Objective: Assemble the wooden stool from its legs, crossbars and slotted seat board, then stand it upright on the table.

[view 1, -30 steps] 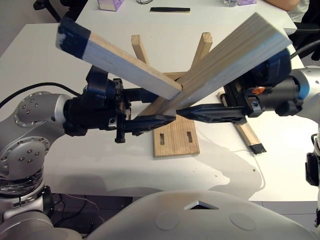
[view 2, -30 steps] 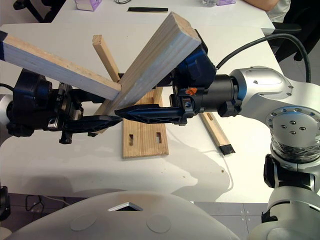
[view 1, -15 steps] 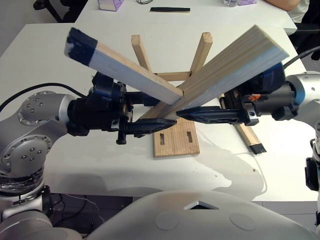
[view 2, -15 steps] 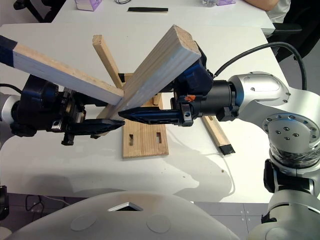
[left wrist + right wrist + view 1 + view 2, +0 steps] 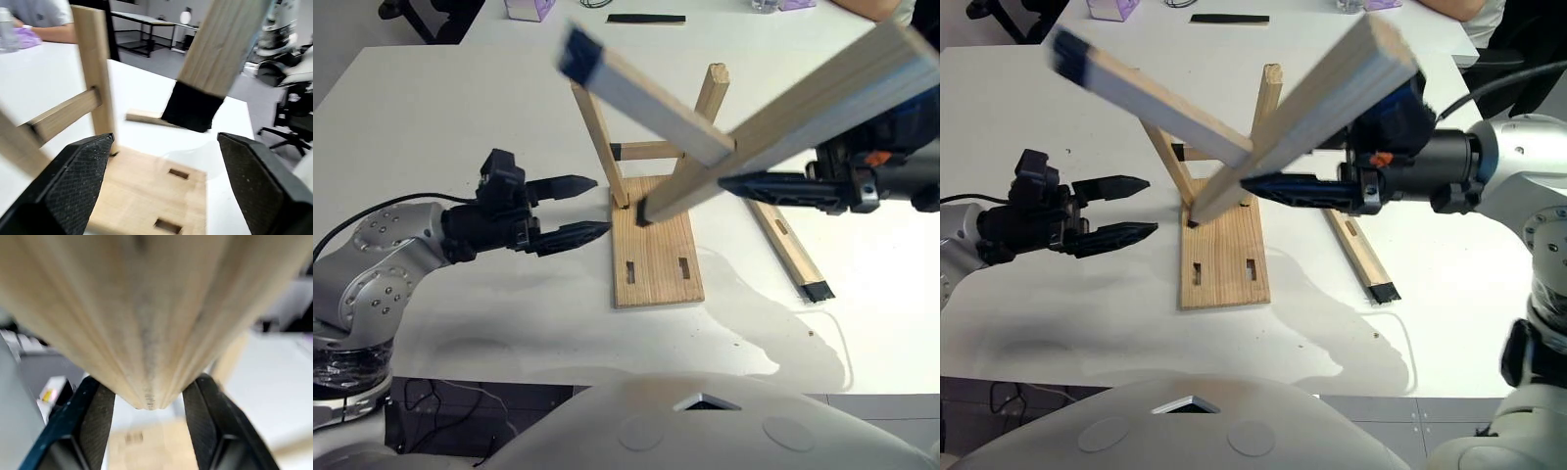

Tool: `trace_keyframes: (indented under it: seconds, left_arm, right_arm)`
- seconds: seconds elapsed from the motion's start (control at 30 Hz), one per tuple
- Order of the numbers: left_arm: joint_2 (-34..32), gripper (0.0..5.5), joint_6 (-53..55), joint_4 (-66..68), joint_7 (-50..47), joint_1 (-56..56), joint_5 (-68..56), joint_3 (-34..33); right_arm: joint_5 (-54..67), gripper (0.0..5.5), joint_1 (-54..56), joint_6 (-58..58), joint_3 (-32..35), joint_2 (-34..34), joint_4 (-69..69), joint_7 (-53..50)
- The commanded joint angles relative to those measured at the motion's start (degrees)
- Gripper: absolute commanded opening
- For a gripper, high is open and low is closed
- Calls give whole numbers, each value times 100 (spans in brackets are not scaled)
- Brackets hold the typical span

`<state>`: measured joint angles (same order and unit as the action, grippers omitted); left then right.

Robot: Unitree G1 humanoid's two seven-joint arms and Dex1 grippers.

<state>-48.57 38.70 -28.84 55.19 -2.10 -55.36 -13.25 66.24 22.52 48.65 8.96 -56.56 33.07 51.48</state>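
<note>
The left tool (image 5: 599, 205) is hovering low over the white bench (image 5: 460, 117), just left of the slotted seat board (image 5: 656, 279). It is released, its two dark fingers (image 5: 78, 181) spread wide and pointing at the board with nothing between them.

The seat board is lying flat on the bench, with two slots (image 5: 631, 267) showing at its near end. At its far end two legs (image 5: 597, 132) are standing up out of it, leaning slightly apart, and a short crossbar (image 5: 651, 150) is bridging them.

The right tool (image 5: 149, 391) is reaching in from the right, above the bench, and is clenching a long leg (image 5: 783, 127) between its pads. That leg is slanting down to the left, its black-tipped end hanging right over the middle of the board; whether it is touching the board I cannot tell. A second bar (image 5: 646, 93) with a dark blue tip is butting against the long leg's side and sticking up to the left.

Right of the board, a loose bar (image 5: 788, 245) with a black end is lying flat on the bench, under the right arm.

Farther back, a black strip (image 5: 646, 19) and a purple box (image 5: 529, 8) are sitting on another bench.
</note>
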Motion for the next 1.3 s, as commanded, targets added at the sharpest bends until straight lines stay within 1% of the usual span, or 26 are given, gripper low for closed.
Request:
trace_keyframes:
  seconds: [0.03, 0.13, 0.23, 0.43, 0.67, 0.93, 1.2, 1.3]
  left_arm:
    - [42, 392, -243, 166, 157, -313, 297, -109]
    - [77, 392, -405, 401, 248, -411, 544, -27]
    - [97, 392, -421, 519, 291, -359, 575, -30]
    - [157, 392, -521, 818, 359, -289, 812, 37]
    - [227, 392, -518, 844, 360, -282, 885, 0]
    - [319, 392, -528, 897, 337, -217, 953, 47]
    - [384, 392, -501, 967, 375, -57, 1028, 105]
    - [407, 392, -486, 975, 364, -27, 1021, 120]
  right_arm:
    - [-979, 202, -534, -450, -320, -278, 22, 610]
    - [-1694, 202, -783, -826, -696, -260, 30, 843]
    - [-1937, 202, -910, -936, -864, -145, 85, 912]
    - [-2852, 202, -1405, -1460, -1363, -208, 1, 1211]
    - [-2831, 202, -1639, -1537, -1333, -274, 69, 1422]
    - [-2609, 202, -1471, -1409, -1348, -82, 292, 1323]
    - [-3409, 202, -1420, -1895, -1748, -4, -182, 1394]
    - [-3525, 202, -1287, -2025, -1855, 67, -434, 1402]
